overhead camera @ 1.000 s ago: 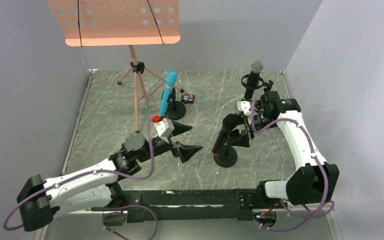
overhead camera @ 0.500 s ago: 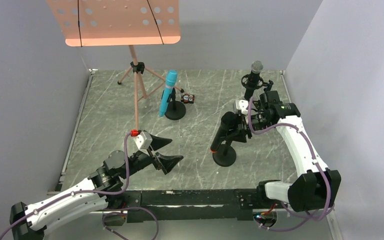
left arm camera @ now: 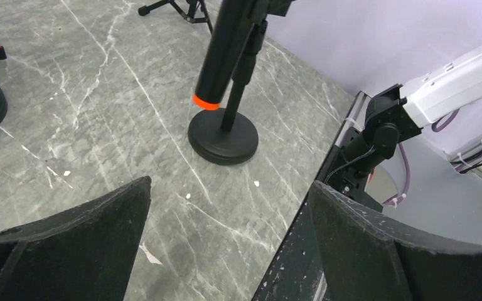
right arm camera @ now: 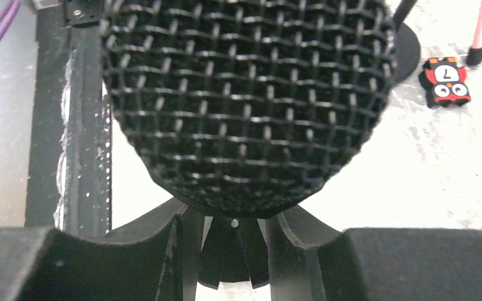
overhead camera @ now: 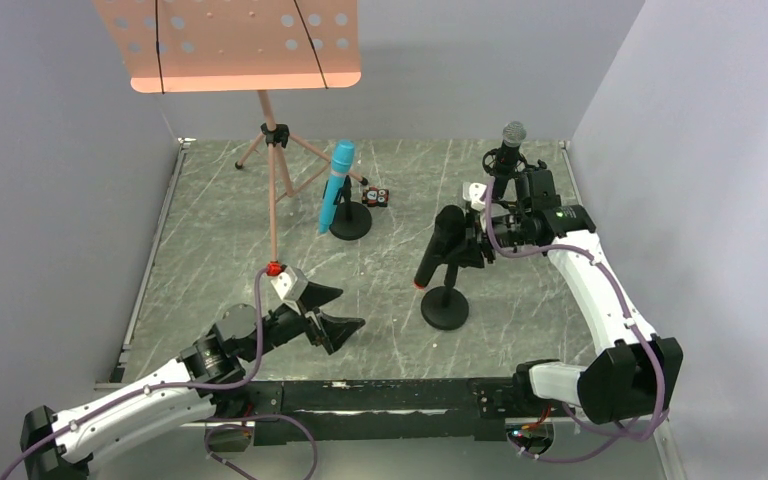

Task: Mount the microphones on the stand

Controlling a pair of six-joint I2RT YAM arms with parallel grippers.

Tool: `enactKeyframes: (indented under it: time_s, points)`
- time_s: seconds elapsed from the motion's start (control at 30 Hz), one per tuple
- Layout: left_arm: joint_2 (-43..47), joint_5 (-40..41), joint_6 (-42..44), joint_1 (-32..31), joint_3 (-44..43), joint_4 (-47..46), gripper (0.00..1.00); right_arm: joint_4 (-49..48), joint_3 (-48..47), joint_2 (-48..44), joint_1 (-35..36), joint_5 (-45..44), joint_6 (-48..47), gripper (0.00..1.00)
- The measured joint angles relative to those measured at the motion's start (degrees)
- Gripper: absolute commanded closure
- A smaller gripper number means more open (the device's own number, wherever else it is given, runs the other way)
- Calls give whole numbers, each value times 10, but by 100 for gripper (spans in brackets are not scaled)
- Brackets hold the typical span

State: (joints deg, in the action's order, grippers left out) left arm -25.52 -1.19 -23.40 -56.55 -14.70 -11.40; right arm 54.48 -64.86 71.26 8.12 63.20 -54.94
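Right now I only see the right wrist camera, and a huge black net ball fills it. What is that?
Observer: The top camera shows it is the head of the black microphone with the orange end, tilted at the top of a round-based stand.
Operator: Is my other hand helping?
Observer: No. The left hand is open and empty, low near the front edge, apart from that stand.
Operator: Are the other microphones up?
Observer: Yes. The blue microphone and the silver-headed microphone each sit on a stand of their own farther back.
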Motion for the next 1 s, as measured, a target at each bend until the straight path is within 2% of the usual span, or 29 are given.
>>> enactKeyframes:
  time_s: [0.17, 0.43, 0.67, 0.87, 0.93, 1.0]
  points:
    - [22, 10, 1, 0, -1, 19, 1, -121, 0, 13, 20, -61, 106, 76]
    - [57, 36, 2, 0, -10, 67, 1, -289, -36, 94, 22, -148, 218, 77]
    - [78, 56, 2, 0, -15, 98, 1, -371, -109, 193, 25, -213, 279, 77]
    - [82, 71, 2, 0, -24, 127, 1, -396, -150, 237, 27, -250, 300, 75]
    - [81, 77, 1, 0, -27, 137, 1, -400, -157, 245, 26, -257, 304, 69]
    - [79, 83, 0, 0, -30, 147, 1, -400, -160, 248, 25, -257, 306, 51]
